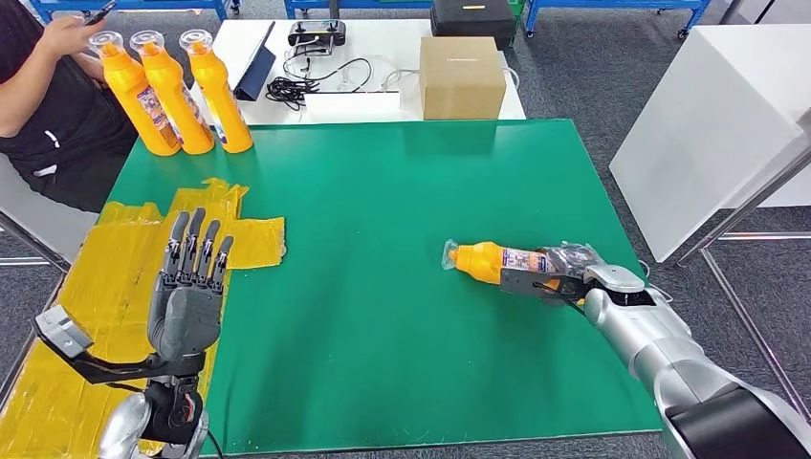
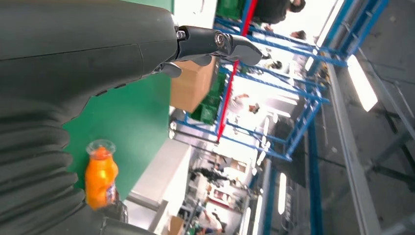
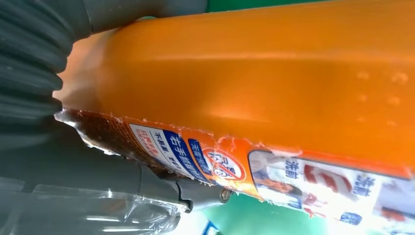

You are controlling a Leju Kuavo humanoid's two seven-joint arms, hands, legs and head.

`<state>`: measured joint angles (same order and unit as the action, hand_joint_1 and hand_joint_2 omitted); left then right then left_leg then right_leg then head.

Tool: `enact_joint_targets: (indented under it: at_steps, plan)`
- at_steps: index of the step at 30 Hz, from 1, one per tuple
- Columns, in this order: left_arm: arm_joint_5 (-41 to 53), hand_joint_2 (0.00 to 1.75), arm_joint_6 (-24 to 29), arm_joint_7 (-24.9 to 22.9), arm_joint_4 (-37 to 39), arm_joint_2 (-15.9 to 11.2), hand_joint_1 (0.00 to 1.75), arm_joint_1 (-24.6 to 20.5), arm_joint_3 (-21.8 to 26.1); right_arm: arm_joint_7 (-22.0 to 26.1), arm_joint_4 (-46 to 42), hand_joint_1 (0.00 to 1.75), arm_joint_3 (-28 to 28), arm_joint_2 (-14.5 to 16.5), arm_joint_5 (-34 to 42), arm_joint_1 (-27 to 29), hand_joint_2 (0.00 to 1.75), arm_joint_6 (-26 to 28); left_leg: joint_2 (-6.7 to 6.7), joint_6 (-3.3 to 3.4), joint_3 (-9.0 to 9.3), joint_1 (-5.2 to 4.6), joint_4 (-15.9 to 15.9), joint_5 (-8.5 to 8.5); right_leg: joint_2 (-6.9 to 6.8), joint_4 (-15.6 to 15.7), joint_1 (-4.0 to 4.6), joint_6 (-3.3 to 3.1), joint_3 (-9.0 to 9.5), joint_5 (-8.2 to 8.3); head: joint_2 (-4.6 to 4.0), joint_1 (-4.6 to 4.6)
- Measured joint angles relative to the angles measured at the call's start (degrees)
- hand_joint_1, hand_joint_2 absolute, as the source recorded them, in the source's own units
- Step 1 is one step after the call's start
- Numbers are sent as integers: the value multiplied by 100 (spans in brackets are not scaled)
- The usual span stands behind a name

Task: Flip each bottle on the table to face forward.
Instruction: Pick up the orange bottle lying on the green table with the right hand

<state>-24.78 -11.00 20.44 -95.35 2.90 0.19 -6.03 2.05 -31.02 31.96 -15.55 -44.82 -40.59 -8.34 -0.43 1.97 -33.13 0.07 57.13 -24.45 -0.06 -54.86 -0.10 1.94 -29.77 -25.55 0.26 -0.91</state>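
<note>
An orange bottle [image 1: 490, 260] with a clear cap lies on its side on the green table [image 1: 383, 287], cap toward the left. My right hand [image 1: 559, 277] grips its lower body; the right wrist view shows its orange side and torn label [image 3: 274, 161] pressed against my fingers. The same bottle [image 2: 100, 178] appears in the left wrist view, far off on the green. Three more orange bottles [image 1: 172, 91] stand upright in a row at the table's far left corner. My left hand [image 1: 188, 287] hovers open, fingers straight, over the yellow sheet [image 1: 105, 287] at the near left.
A cardboard box [image 1: 462, 76], cables and a black tablet lie on the white table [image 1: 383, 53] behind. A person in black [image 1: 53, 115] sits at the far left beside the standing bottles. A white cabinet [image 1: 717, 124] stands to the right.
</note>
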Motion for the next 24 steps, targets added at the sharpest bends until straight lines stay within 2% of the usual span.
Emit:
enact_joint_targets:
  at_steps: [1,5,8,10,14,24]
  plan:
    - [41,175,66,-24,-18,1,0,34,1,3,-160,175,-65,43,175,120,175,250,0,0,-2,0,0,0,0,0,0,0,-2,0,0,0]
    - [203,175,279,-19,-129,46,0,299,1,-73,-1500,175,-365,229,896,801,175,813,1,-1,-14,1,1,0,0,-1,1,-1,-19,0,0,3]
    - [264,175,310,54,-174,94,0,526,0,-205,-2590,175,-456,299,1131,1220,175,869,-17,-2,-31,4,1,0,-13,-2,2,-4,-36,-5,0,4]
    - [268,175,311,66,-191,106,0,606,1,-225,-3004,175,-506,306,1177,1374,175,869,-22,-2,-43,6,0,0,-19,-2,3,-5,-43,-6,0,2]
    - [268,175,311,72,-211,113,0,654,4,-228,-3432,175,-578,299,1221,1543,175,872,-12,-2,-47,4,-1,0,-16,-2,1,-5,-47,-6,0,0]
    - [268,175,311,73,-236,124,0,674,4,-220,-3739,175,-639,297,1234,1658,175,873,-14,-2,-47,1,0,1,-16,-1,0,-5,-46,-5,0,2]
